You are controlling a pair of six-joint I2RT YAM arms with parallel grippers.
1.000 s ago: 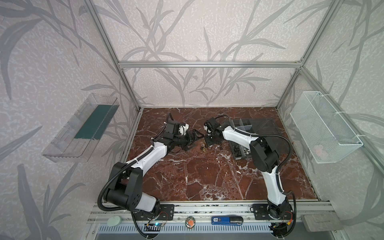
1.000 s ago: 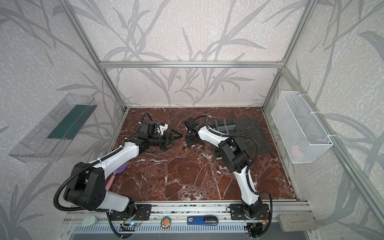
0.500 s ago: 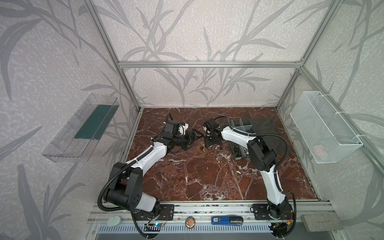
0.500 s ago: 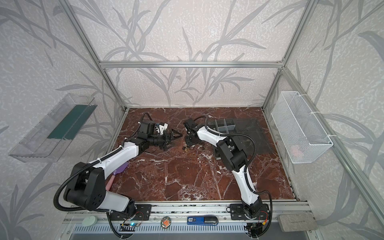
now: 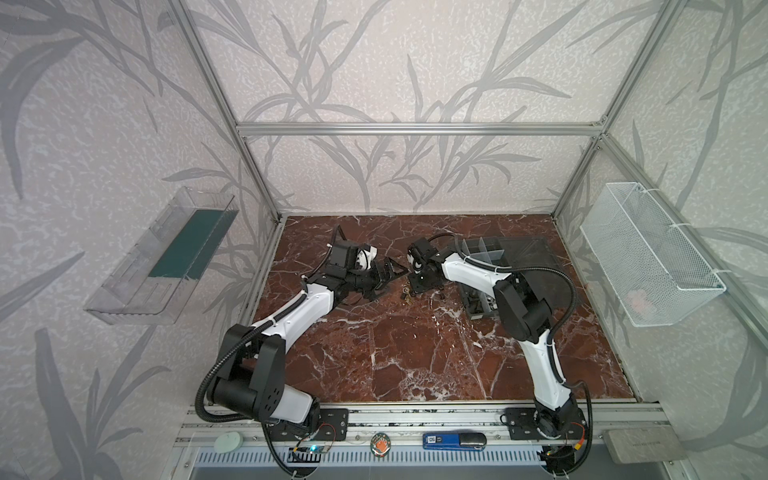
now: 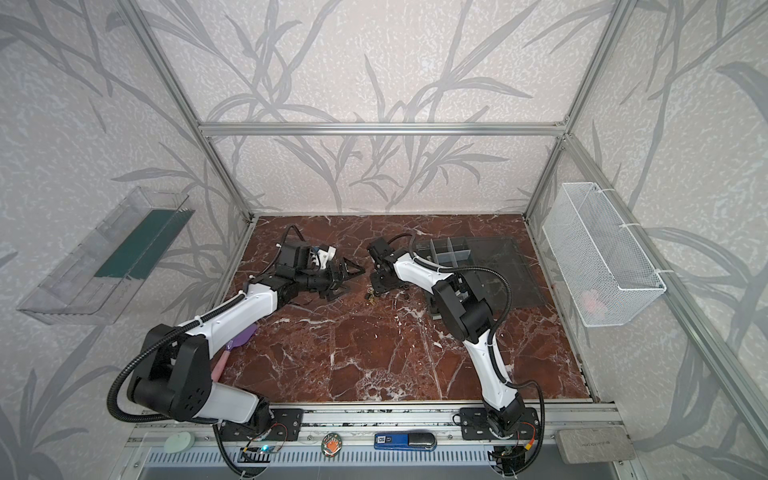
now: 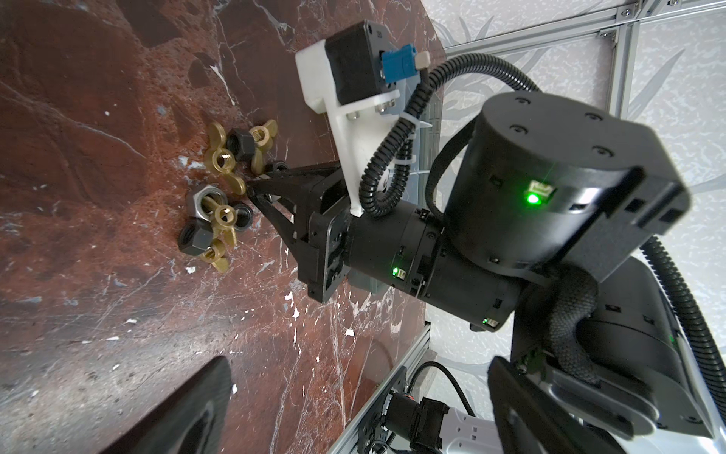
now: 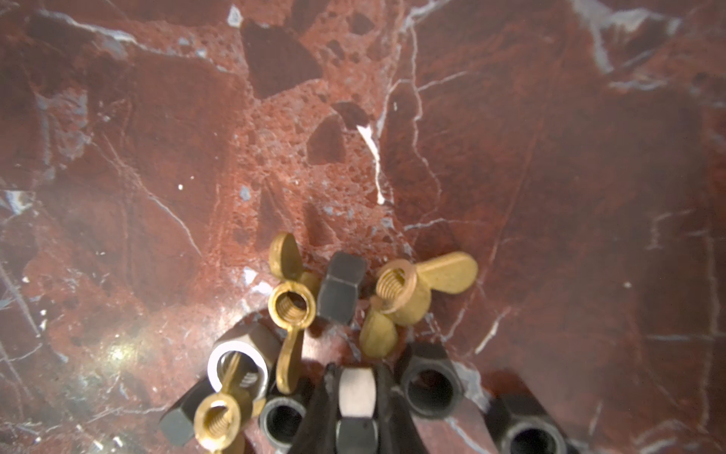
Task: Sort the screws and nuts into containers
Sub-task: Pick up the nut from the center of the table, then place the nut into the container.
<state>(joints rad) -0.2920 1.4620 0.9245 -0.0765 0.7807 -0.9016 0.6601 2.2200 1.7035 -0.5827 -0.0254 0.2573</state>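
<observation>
The small grey metal hex nut (image 8: 355,393) lies in the heap of brass wing nuts and dark hex nuts (image 5: 406,292) near the dark grey plastic organizer box (image 5: 478,251). The right gripper (image 7: 251,188) has just pinched shut on it, ready for lifting. The left gripper (image 5: 390,281) hangs wide open, empty.
</observation>
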